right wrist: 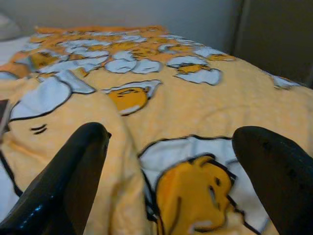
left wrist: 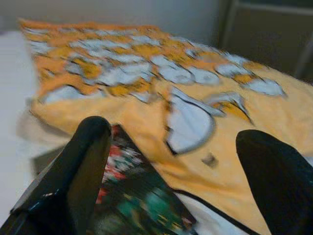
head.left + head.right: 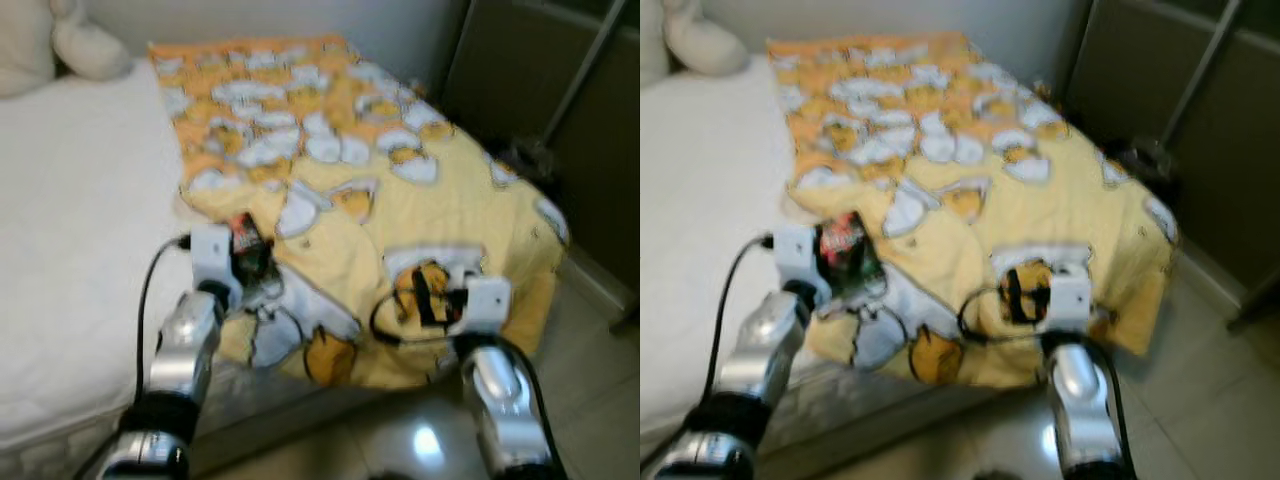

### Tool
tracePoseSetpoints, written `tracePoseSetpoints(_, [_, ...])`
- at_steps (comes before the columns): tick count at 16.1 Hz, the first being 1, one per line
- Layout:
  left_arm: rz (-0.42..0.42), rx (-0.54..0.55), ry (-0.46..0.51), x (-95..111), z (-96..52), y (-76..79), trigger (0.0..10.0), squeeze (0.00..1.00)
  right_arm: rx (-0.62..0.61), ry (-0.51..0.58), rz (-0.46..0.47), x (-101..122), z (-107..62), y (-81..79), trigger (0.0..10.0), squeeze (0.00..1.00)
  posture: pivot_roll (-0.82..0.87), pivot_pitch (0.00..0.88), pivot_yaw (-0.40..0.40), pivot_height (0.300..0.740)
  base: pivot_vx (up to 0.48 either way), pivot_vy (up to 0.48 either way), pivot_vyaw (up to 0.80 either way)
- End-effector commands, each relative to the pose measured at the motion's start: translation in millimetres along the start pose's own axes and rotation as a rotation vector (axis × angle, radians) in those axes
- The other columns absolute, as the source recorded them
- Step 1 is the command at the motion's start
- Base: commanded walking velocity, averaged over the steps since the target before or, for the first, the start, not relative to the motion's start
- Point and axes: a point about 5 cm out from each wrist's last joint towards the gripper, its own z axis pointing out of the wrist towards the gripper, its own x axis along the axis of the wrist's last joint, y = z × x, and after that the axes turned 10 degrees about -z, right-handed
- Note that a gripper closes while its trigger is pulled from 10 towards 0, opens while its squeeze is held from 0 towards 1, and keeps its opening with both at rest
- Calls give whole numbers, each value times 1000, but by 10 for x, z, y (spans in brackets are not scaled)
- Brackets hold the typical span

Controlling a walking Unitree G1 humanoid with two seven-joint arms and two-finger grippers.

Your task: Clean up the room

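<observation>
On your far left you have the bed [image 3: 70, 250] with its bare white mattress, and a pale stuffed toy [image 3: 85, 45] sits at its head by the wall. Next comes your left gripper [image 2: 181, 161], fingers spread wide, with a dark red-and-green book [image 2: 134, 196] lying below and beyond them, partly hidden behind the left one; the book rests at the near left edge of the yellow cartoon-print blanket [image 3: 340, 190]. That blanket covers the right half of the bed and hangs over its foot. Your right gripper [image 1: 171, 166] is also open, holding nothing, poised just over the blanket's near right part. Beyond the bed on the right stands a dark cabinet [image 3: 560, 90].
</observation>
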Motion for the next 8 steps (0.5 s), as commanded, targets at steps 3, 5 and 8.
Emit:
tracePoseSetpoints(3, [50,-19,-23,-37,25,50,10000,0,1,3,-13,12,34,41,10000,608,18,0,-24,716,0,475,0])
tracePoseSetpoints(5, [108,-49,-82,-99,74,123,10000,0,13,6,-11,17,28,2,10000,608,16,0,-27,716,240,0,0])
tracePoseSetpoints(8, [103,-21,-115,-123,134,142,10000,0,23,3,-10,0,-18,-21,10000,608,6,0,-29,716,0,0,0])
